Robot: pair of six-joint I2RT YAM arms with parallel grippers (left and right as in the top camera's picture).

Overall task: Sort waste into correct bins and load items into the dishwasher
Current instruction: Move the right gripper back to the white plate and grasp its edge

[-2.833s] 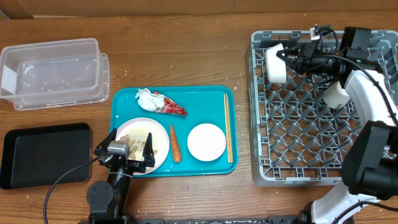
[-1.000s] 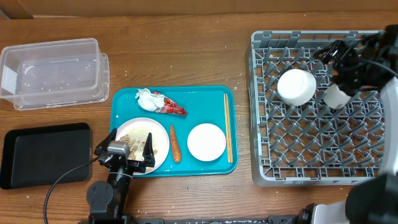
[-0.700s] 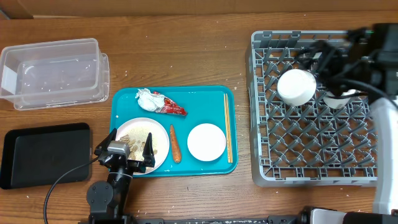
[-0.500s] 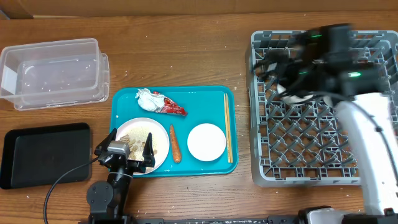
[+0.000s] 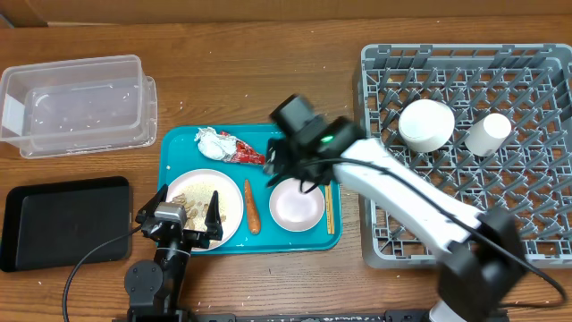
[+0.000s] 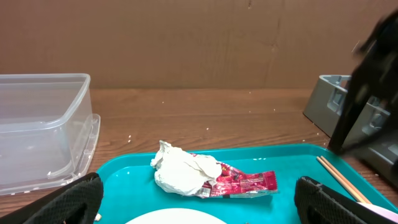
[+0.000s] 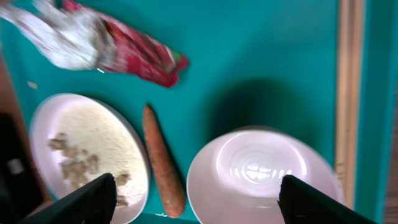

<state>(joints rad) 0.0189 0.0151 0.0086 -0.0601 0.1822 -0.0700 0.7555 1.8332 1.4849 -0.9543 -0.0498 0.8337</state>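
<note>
White bowl: on the teal tray, between the carrot and the chopsticks, beneath the right gripper.
Right gripper: fingers spread wide, holding nothing.
Grip, to my eye: put one finger inside the rim and one outside, away from the carrot, then pinch.
Risk: the smooth rim may slip, so carry it level to the grey rack.
Left gripper: parted, empty, over the plate of scraps.

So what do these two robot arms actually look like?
The right arm has white tube-like links, black joints and a black head with a small green light. The left arm is black, with a grey block, dark fingers and a black cable trailing off.
</note>
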